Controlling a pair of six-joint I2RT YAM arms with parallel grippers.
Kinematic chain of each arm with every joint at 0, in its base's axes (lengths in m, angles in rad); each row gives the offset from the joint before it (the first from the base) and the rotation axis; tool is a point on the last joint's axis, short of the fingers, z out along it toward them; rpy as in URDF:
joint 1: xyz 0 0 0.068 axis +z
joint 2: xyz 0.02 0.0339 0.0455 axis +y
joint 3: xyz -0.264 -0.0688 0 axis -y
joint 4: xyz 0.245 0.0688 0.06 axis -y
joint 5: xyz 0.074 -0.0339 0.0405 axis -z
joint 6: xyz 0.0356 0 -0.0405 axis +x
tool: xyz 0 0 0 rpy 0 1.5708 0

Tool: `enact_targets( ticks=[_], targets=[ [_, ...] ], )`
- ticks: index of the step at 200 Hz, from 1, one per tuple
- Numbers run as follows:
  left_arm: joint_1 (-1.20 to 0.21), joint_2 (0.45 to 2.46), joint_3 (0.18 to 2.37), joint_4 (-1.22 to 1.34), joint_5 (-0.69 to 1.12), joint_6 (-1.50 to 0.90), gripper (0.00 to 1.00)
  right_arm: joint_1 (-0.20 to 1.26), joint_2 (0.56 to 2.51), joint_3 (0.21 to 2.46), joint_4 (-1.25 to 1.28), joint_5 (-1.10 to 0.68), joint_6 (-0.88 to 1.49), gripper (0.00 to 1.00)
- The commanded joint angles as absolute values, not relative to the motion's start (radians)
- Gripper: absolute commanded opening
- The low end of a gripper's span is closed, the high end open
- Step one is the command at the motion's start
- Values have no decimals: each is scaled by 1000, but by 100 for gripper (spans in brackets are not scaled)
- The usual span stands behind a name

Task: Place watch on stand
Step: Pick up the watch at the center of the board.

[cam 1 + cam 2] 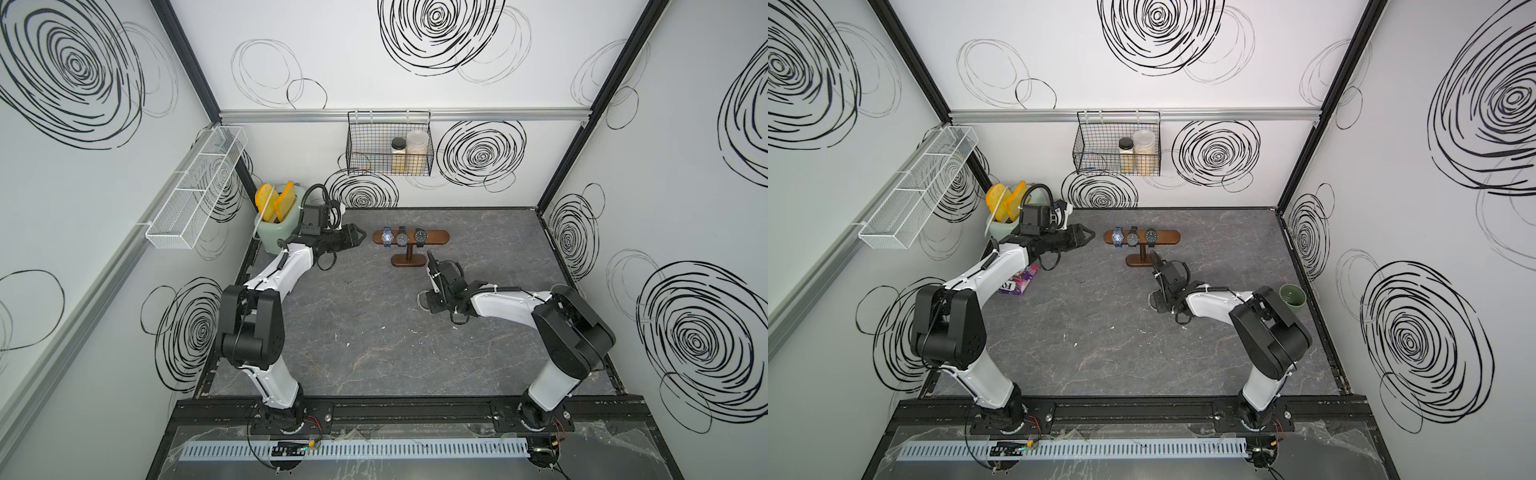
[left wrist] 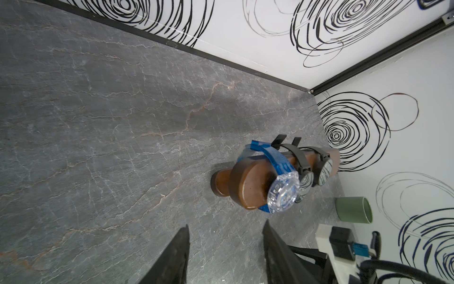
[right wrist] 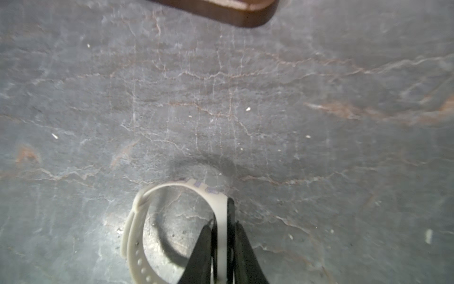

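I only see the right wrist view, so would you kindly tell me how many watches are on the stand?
Observer: Three: a blue watch, a grey watch and a black watch wrap the bar of the stand.
Operator: Thank you; where is room left?
Observer: The bar's end on the robot's right is bare.
Operator: And the left gripper?
Observer: The left gripper is open and empty, off the bar's other end, not touching it.

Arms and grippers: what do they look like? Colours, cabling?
Left arm and right arm match: white link shells, black joint housings, black cables looped outside, cinched with white ties. Left gripper and right gripper are black, with tapering, wedge-shaped jaws.
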State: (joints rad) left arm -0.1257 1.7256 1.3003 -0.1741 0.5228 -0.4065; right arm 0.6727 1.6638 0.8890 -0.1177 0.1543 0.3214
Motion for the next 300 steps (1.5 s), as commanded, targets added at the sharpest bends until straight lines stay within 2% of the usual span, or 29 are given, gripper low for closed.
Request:
enact_targets(
  ticks=[1,43,102,148,249,300],
  targets=[
    [-180,1654,1318,-119,553,-367,51,677,1550,900,-137,246,319,16],
    [-302,1609,1345,-157,562,-285,50,659,1465,1041,-252,404,289,16],
    [-411,1621,1373,-205,573,-233,50,648,1497,1214,-265,395,277,16],
    [-458,1632,1384,-228,551,-215,50,651,1529,1236,-241,367,268,17],
    [-468,1657,1381,-233,469,-226,48,757,1591,1298,-192,347,280,16],
    [-452,1680,1388,-246,432,-241,41,810,1626,1339,-199,368,281,16]
  ],
)
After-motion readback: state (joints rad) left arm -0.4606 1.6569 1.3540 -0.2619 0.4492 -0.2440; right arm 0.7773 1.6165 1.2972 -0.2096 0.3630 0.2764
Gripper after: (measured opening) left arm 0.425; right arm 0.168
